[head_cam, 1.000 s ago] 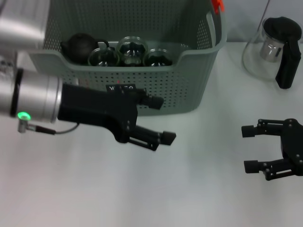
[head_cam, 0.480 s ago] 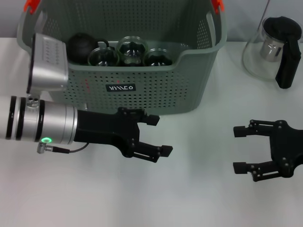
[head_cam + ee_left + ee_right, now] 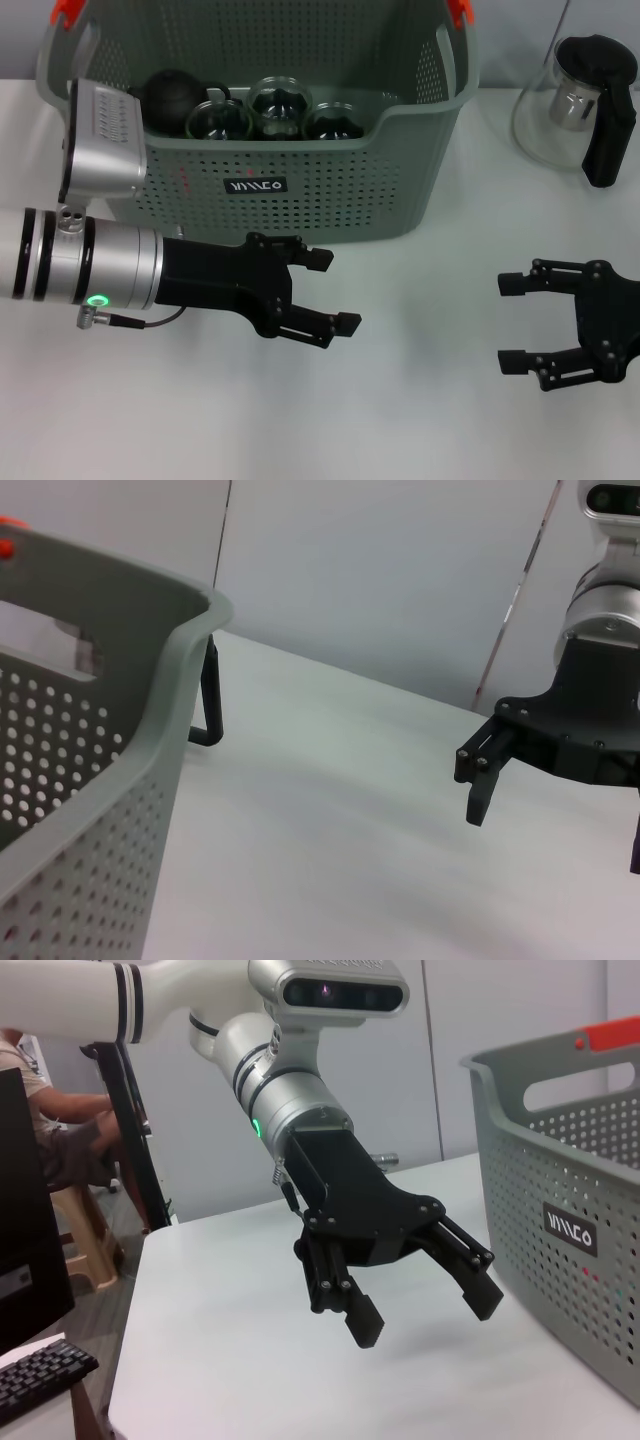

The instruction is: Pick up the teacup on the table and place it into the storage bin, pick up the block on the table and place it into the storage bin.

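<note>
White tabletop fills the near ground, and over it both arms hang with nothing in them. Nearest, the left gripper (image 3: 318, 290) hovers just in front of the bin with its fingers spread wide and empty; the right gripper (image 3: 520, 323), off to the right and well apart from it, is likewise spread and empty.

Beyond them stands the storage bin (image 3: 300, 190), upright, its long axis running left to right, the labelled front wall facing the robot. Inside, against that wall, sit glass teacups (image 3: 280, 105) and a dark round teapot (image 3: 172, 95) (no block is visible anywhere).

Farthest right, a glass pitcher (image 3: 575, 110) rests on the table.

By my reading, the placing looks finished, and only retreat remains.
</note>
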Controlling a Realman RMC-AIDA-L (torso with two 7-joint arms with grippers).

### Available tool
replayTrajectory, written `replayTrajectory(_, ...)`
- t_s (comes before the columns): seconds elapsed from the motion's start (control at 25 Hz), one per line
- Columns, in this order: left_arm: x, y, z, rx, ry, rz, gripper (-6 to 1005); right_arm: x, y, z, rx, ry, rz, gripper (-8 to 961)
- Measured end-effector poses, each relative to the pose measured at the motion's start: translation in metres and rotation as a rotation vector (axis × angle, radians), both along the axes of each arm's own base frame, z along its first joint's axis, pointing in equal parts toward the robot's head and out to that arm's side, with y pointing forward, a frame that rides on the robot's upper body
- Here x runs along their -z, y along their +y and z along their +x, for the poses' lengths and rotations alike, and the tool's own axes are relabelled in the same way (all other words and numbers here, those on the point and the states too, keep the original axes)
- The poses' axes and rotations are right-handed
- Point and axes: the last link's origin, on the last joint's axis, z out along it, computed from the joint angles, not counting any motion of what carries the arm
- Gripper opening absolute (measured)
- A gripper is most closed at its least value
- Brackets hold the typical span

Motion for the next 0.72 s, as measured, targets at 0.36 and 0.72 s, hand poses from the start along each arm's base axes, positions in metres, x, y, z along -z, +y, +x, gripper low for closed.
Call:
replayTrajectory(0.36, 0.0023, -0.0008, 0.0007, 0.002, 0.0, -0.018, 929, -0.0005, -0.0029, 0.005, 0.017, -0.004, 0.004, 943)
replayTrajectory(0.72, 0.0041, -0.0025, -0.002, -0.007, -0.001, -0.032, 929, 0.0011, -0.0036, 0.0048, 0.02, -0.002, 0.0, 942)
